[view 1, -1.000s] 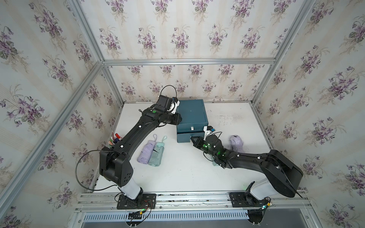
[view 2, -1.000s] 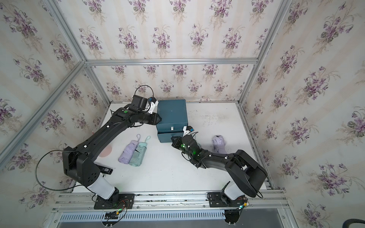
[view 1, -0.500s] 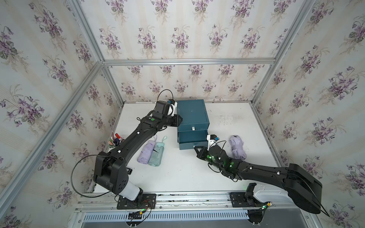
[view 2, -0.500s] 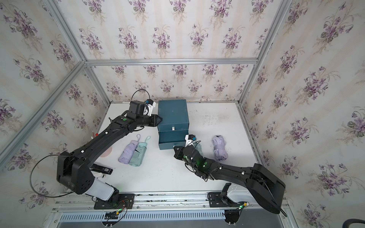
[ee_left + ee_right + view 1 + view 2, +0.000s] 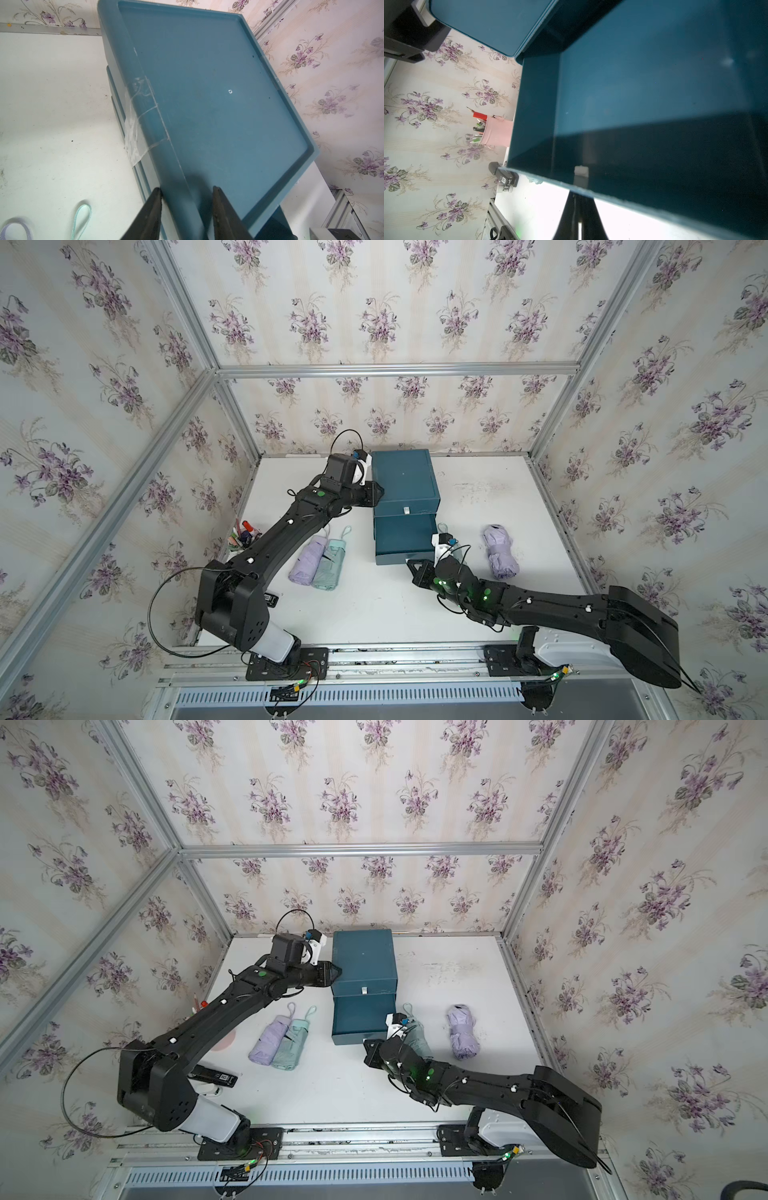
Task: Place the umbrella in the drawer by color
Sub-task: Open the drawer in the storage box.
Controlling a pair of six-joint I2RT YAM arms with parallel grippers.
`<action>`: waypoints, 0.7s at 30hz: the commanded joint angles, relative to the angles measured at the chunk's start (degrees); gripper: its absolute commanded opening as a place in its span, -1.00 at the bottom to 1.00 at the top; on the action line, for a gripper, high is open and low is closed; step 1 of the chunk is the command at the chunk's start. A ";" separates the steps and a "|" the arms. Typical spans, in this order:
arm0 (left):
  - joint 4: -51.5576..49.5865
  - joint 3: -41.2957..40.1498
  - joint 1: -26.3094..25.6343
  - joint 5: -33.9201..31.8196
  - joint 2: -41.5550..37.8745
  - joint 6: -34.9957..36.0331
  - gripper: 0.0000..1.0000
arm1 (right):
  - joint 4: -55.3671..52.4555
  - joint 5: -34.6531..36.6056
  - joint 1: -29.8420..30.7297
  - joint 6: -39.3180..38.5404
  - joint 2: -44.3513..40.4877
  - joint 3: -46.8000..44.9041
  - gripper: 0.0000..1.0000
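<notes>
The teal drawer cabinet [image 5: 403,479] stands at the back middle with its lower drawer [image 5: 405,535] pulled out and empty [image 5: 654,83]. My right gripper [image 5: 412,566] [image 5: 576,194] is at the drawer's front wall, shut on its small white handle [image 5: 581,171]. My left gripper [image 5: 376,493] [image 5: 186,189] straddles the cabinet's left top rim [image 5: 176,166], jaws part open around it. A lilac umbrella [image 5: 306,560] and a mint umbrella [image 5: 330,562] lie side by side left of the drawer. Another lilac umbrella [image 5: 500,551] lies to the right. A second mint umbrella [image 5: 415,1038] is partly hidden by my right wrist.
A pink pen cup [image 5: 245,533] [image 5: 497,133] stands at the left wall. A black handheld device [image 5: 214,1075] lies near the left arm's base. Clear tape [image 5: 135,124] sticks to the cabinet's side. The metal frame rail [image 5: 374,651] runs along the table's front.
My right gripper has drawn back toward the front, pulling the lower drawer out. My left gripper has turned a little in place at the cabinet's left rim.
</notes>
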 commanded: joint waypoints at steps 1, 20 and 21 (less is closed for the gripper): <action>-14.90 -0.80 -0.28 -1.26 1.02 1.03 -0.16 | -0.60 1.47 0.70 0.81 0.20 -0.28 -1.00; -21.70 10.91 -0.31 -1.07 -6.98 3.43 0.40 | -48.33 14.39 -2.32 -8.92 -11.36 18.97 0.42; -21.63 11.35 -0.33 -0.55 -8.04 3.47 0.41 | -50.70 12.84 -4.76 -10.10 -12.39 19.74 0.44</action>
